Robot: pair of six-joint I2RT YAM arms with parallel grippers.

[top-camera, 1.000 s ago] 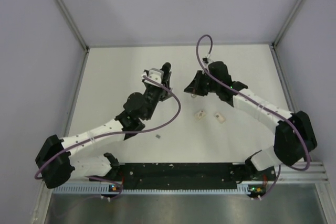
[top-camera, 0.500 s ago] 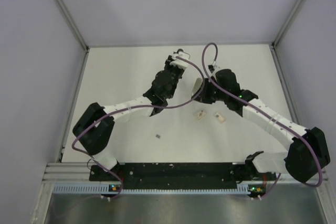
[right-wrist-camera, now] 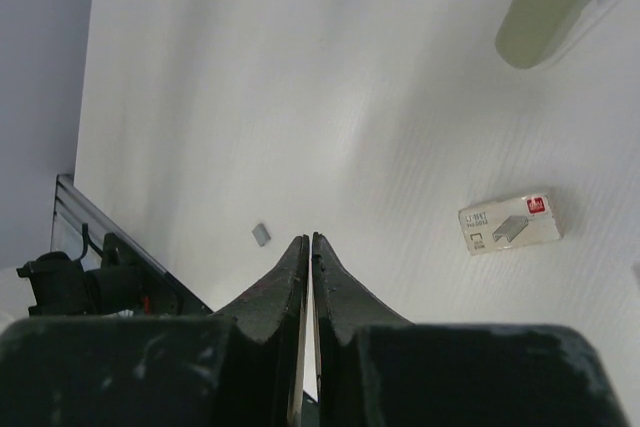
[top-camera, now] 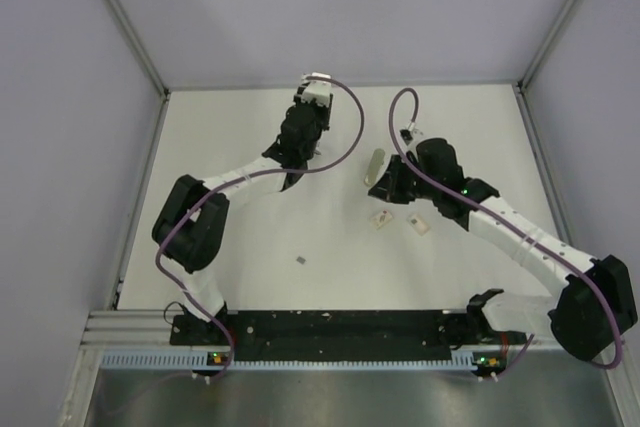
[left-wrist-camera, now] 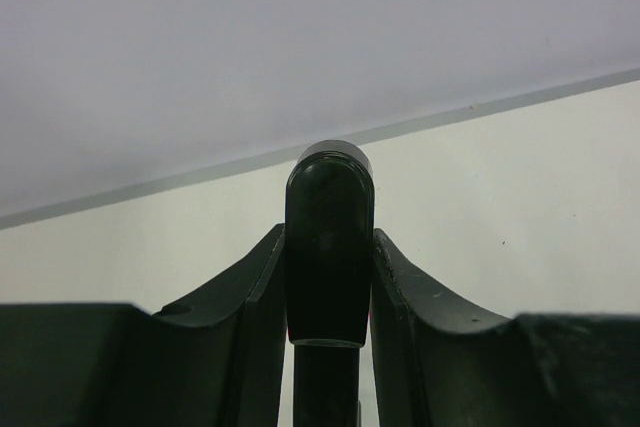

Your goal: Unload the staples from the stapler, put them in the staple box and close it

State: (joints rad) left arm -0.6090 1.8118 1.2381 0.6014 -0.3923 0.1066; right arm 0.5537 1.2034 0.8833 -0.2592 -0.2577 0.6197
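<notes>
Showing a glossy black, rounded end, the slim stapler (left-wrist-camera: 329, 187) sits clamped in the left gripper (left-wrist-camera: 329, 235), while the right gripper (right-wrist-camera: 310, 242) is pressed together.

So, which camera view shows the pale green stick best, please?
The top external view: the pale green stick shows nearly whole, though small. The right wrist view shows it larger but cut off at the frame's corner; the left wrist view misses it.
</notes>
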